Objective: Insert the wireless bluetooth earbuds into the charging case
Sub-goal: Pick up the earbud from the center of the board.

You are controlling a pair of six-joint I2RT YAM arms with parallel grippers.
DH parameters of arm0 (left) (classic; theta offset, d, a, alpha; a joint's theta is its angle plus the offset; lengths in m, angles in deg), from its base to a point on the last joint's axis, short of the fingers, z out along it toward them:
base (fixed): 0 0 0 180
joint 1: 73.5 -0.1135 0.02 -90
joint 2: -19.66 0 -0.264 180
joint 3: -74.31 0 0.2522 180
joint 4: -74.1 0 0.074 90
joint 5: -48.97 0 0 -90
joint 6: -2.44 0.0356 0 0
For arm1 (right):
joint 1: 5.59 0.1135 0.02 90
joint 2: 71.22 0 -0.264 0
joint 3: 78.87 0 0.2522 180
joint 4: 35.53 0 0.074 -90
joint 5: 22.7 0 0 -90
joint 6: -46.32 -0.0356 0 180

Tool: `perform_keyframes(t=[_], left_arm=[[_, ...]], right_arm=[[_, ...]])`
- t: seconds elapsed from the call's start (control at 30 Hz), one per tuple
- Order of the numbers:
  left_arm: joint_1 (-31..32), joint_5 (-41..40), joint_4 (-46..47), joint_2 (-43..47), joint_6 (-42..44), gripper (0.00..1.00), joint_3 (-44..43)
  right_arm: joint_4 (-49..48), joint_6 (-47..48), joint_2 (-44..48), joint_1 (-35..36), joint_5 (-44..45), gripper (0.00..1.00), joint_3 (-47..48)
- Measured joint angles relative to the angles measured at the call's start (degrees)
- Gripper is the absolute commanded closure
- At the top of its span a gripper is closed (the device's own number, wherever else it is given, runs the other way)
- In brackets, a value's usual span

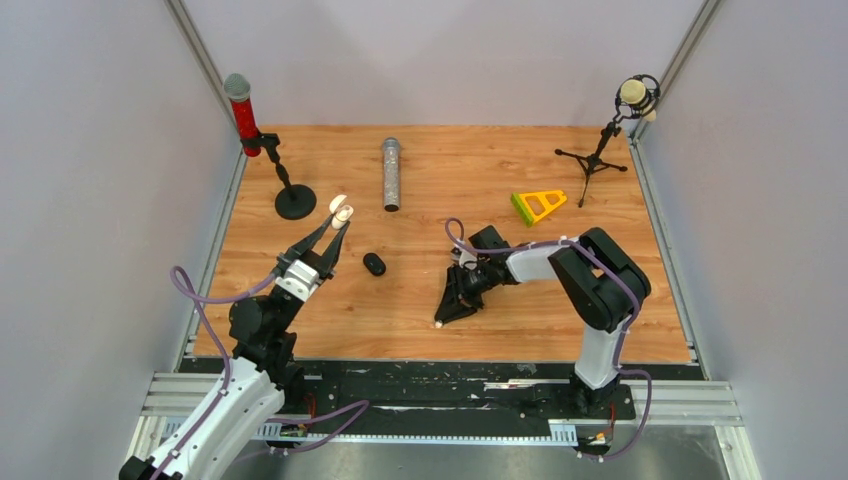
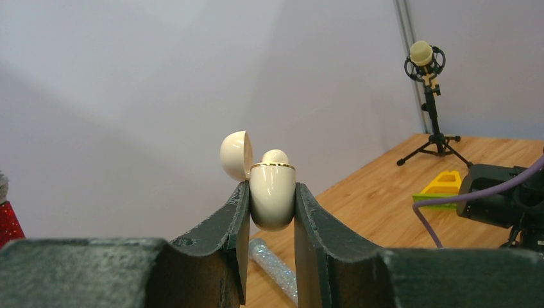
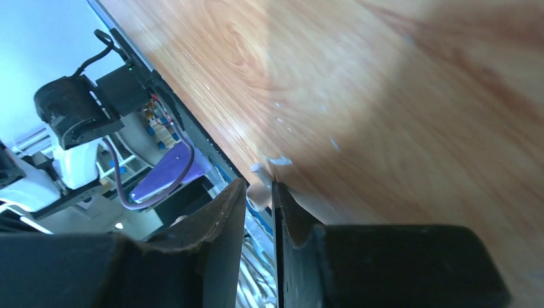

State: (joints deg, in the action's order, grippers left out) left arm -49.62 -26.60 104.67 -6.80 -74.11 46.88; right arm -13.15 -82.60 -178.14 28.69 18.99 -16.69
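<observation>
My left gripper (image 1: 338, 222) is shut on a cream charging case (image 1: 341, 211) and holds it upright above the table. In the left wrist view the case (image 2: 272, 202) sits between the fingertips with its lid (image 2: 234, 154) flipped open. A rounded cream shape (image 2: 274, 156) shows above its gold rim. My right gripper (image 1: 441, 319) is low over the table near its front edge. In the right wrist view its fingers (image 3: 221, 221) pinch a tiny white earbud (image 3: 259, 193). A black pebble-shaped case (image 1: 374, 263) lies between the arms. Another earbud sits in the cream case.
A glittery silver microphone (image 1: 390, 173) lies at the back centre. A red microphone on a round-based stand (image 1: 294, 201) stands back left. A yellow-green triangular piece (image 1: 538, 205) and a tripod microphone (image 1: 596, 155) stand back right.
</observation>
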Motion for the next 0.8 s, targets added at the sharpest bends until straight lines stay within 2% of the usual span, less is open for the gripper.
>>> perform_keyframes(t=[0.13,0.33,0.5,0.6,0.73,0.8], left_arm=[[0.0,0.0,0.0,-0.04,0.2,1.0,0.0],[0.0,0.0,0.04,-0.68,0.24,1.0,0.0],[0.0,-0.02,0.04,-1.05,0.42,1.0,0.0],[0.0,-0.2,0.02,-1.05,0.44,1.0,0.0],[0.0,-0.52,-0.02,-0.85,0.44,1.0,0.0],[0.0,-0.66,-0.09,-0.44,0.44,1.0,0.0]], right_arm=[[-1.03,-1.79,0.63,-1.88,-0.92,0.68,-1.92],[-0.9,-2.95,1.33,-3.78,-0.66,0.69,-2.47],[5.16,-2.03,5.18,-2.71,6.45,0.69,-1.57],[8.96,1.22,8.41,0.66,13.07,0.68,0.85],[11.3,8.5,11.41,10.16,19.69,0.67,7.5],[13.16,11.28,10.49,13.51,21.7,0.6,11.5]])
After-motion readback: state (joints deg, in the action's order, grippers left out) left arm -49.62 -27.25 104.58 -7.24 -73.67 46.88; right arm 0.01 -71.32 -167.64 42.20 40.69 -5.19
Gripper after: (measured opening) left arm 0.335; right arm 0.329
